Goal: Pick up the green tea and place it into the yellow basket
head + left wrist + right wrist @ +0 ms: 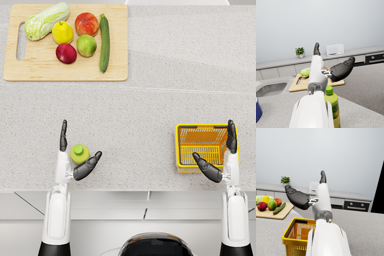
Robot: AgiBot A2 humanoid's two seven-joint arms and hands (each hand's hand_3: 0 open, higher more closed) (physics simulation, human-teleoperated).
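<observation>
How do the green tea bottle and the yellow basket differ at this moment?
The green tea bottle is a closed, solid green container with a cap; the yellow basket is an open-topped box with slatted walls. The bottle stands between the fingers of the left robot hand; the basket sits under the right robot hand. The bottle looks narrower than the basket. Both stand upright on the grey counter.

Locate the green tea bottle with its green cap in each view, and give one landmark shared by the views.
Head view: green tea bottle stands lower left, between the fingers of the open left hand.
Left wrist view: bottle beside the forearm, near the bottom.
Right wrist view: not in it.
Shared landmark: the wooden cutting board with fruit.
</observation>
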